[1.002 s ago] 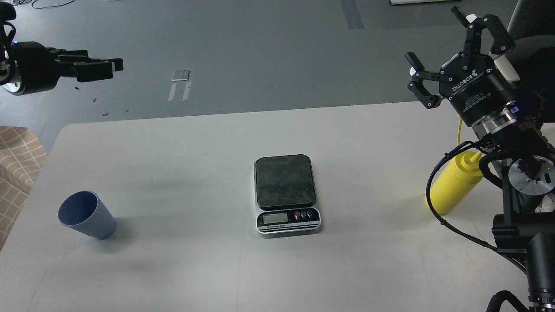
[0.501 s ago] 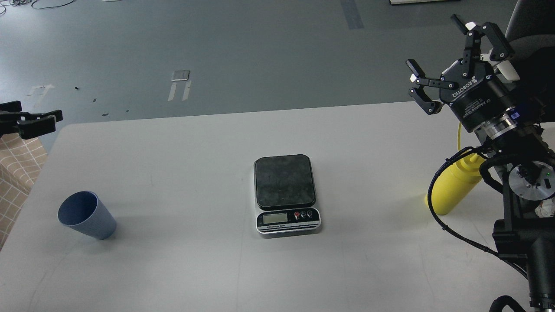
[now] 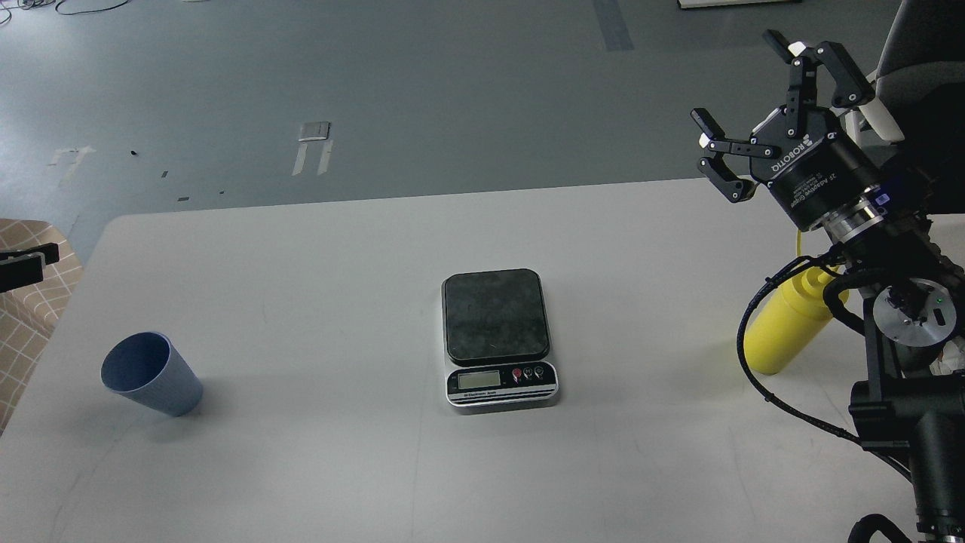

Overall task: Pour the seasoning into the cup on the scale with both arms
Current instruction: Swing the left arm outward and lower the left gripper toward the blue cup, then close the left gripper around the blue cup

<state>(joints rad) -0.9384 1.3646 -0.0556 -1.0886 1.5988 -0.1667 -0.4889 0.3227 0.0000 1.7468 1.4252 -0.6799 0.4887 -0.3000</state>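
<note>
Centrally, the scale (image 3: pixel 498 337) sits on the white table (image 3: pixel 317 467), its black plate bare. At lower left stands the light-blue ribbed cup (image 3: pixel 151 374). The yellow bottle (image 3: pixel 784 333) stands at right, partly behind the right arm. The right gripper (image 3: pixel 746 87) is wide open, empty. The left gripper (image 3: pixel 26 265) shows only a tip; I cannot tell its state.

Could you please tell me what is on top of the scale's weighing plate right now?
Nothing sits on the scale; its black plate is bare. The cup stands apart on the table, far left.
</note>
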